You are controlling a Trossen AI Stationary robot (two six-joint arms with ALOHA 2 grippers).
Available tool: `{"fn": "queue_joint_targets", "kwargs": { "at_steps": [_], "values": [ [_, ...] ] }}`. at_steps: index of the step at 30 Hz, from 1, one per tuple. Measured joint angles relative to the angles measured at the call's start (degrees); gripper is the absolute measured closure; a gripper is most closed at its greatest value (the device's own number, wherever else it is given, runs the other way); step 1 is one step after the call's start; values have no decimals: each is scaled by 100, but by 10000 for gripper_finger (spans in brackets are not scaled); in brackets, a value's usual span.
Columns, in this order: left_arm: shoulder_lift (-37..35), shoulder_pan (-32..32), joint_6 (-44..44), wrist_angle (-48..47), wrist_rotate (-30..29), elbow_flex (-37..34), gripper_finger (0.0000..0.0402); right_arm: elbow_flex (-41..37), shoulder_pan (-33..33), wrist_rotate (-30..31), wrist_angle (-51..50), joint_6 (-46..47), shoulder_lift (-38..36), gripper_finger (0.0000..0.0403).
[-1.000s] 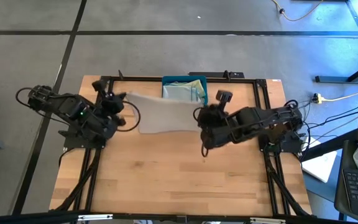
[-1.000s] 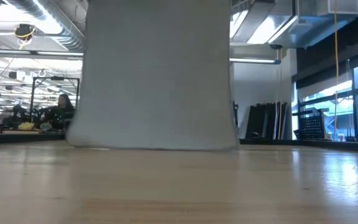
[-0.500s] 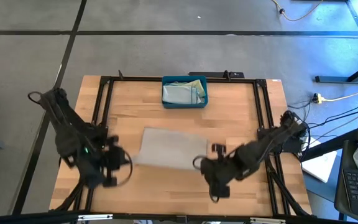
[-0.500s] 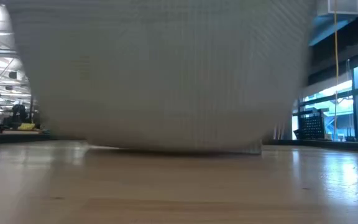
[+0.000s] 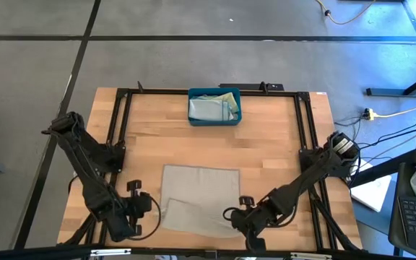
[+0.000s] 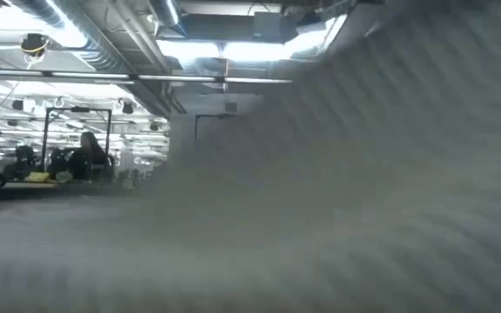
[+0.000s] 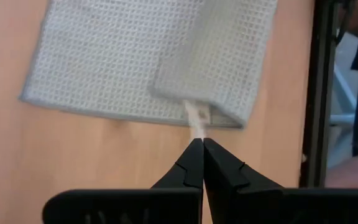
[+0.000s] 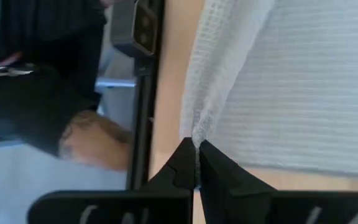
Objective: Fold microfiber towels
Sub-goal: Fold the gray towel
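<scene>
One pale grey microfiber towel [image 5: 201,189] lies spread on the wooden table, its far part flat and its near edge raised. My left gripper [image 5: 152,208] is shut at the towel's near left corner, and my right gripper [image 5: 233,215] is shut at its near right corner. In the low view the towel [image 6: 346,191] is a grey blur filling most of the picture. More towels [image 5: 215,105] lie in the teal-blue bin [image 5: 214,121] at the table's far edge. My left gripper pinches a small pale tag [image 7: 196,122] at the towel's near left corner between its two fingertips, slanting down from the table's left. The corner is lifted and lies folded back over the flat cloth. My right gripper pinches the towel's near right corner [image 8: 197,135] between its two fingertips, slanting down from the table's right. The cloth bunches into a ridge at the fingers, and the rest lies flat beyond.
Black frame rails [image 5: 118,137] run along the table's left and right sides. Bare wood [image 5: 208,148] lies between the towel and the bin. A person's forearm [image 8: 89,137] shows beyond the table's near edge in the right wrist view.
Both grippers, shut on the towel, have come down and toward the table's near edge from beside the bin, tipping to point downward. The towel, which hung in the air, now lies spread on the table with only its near edge raised.
</scene>
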Motion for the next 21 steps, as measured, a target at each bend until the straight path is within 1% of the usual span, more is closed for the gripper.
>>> {"fn": "queue_joint_targets", "kwargs": {
  "at_steps": [4, 8, 11, 13, 18, 20, 21],
  "values": [
    [-7, 27, 157, 334, 16, -279, 401, -425, -71, -598, 677, -45, -2, 393],
    [-12, 209, 182, 233, -40, -585, 401, -647, -245, -625, 761, -29, -2, 393],
    [-12, 397, 361, 226, -112, -742, 401, -737, -404, -613, 733, -161, -2, 393],
    [-12, 525, 578, 230, -190, -787, 401, -738, -497, -559, 729, -334, -2, 393],
    [-14, 800, 1369, 504, -696, -793, 400, -738, -673, -543, 733, -542, -2, 393],
    [-14, 942, 1904, 913, -706, -793, 393, -738, -708, -545, 731, -650, -2, 393],
    [-14, 1055, 2185, 1189, -564, -793, 387, -738, -722, -543, 733, -676, -2, 393]
  ]
}}
